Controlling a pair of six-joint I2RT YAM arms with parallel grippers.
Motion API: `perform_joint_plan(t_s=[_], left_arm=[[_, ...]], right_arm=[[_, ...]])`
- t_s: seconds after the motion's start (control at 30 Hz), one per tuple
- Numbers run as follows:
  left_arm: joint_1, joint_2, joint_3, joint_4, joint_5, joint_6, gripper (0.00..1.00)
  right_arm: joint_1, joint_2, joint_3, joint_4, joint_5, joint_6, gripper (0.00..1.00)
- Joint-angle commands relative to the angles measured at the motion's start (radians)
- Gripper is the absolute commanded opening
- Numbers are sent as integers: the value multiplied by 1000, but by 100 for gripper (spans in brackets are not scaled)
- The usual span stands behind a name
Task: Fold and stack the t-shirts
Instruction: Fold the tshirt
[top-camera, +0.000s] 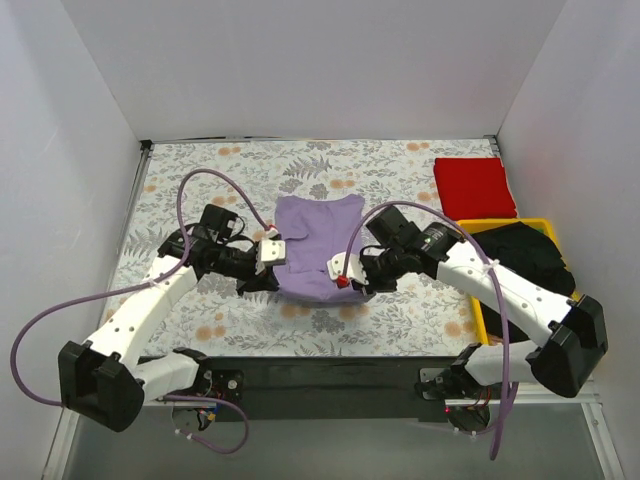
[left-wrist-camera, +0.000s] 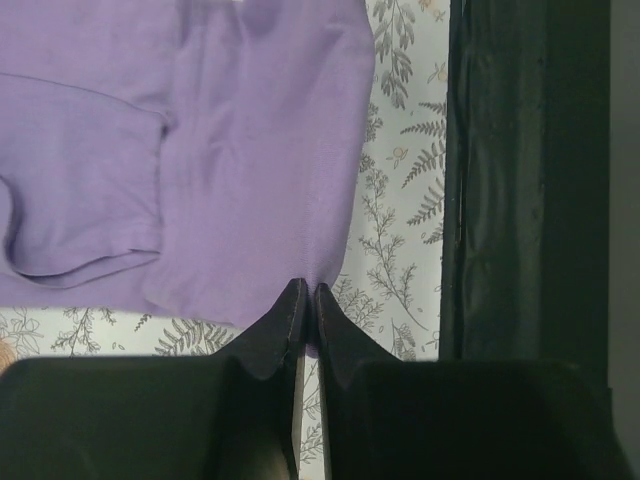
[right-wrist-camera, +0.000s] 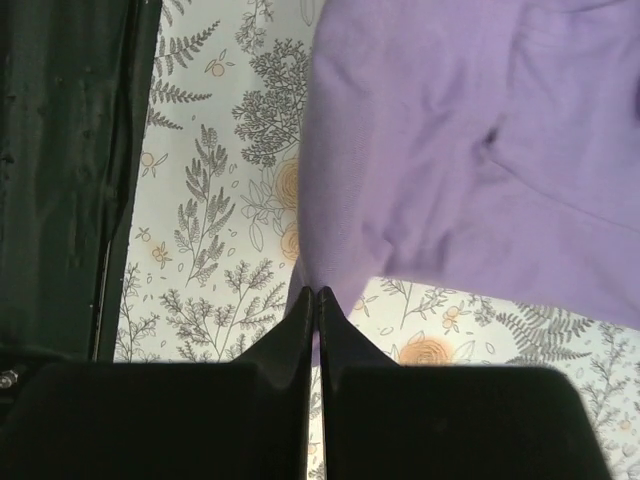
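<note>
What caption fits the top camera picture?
Left gripper and right gripper pinch the purple t-shirt at its near corners on the floral cloth; the red t-shirt lies folded far right.

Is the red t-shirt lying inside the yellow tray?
No, the folded red t-shirt lies on the floral-print cloth, beyond the far rim of the yellow tray.

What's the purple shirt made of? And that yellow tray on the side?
The lavender-purple t-shirt looks like soft, matte knit cloth, maybe cotton: it wrinkles and folds over itself. The yellow rectangular tray looks like hard, smooth plastic: its rim is straight and thin.
</note>
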Motion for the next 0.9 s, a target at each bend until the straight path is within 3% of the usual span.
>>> perform_joint_plan(t_s=[0.0,0.1,0.27,0.53,0.7,0.87], left_arm=[[3,-2,86,-60,25,-125,0],[28,84,147,-14,-31,-100,0],[123,291,314,47,11,-71,0],[180,627,565,168,-11,-43,0],[184,815,633,291,-47,-66,0],[184,937,653,378,-124,-97,0]], right_arm=[[-32,26,90,-88,-9,-31,1],[-90,116,191,-104,-16,-60,1],[-202,291,368,-116,-18,-166,1],[-313,628,696,-133,-9,-295,1],[-359,837,900,-131,8,-346,1],[-363,1014,964,-87,29,-335,1]])
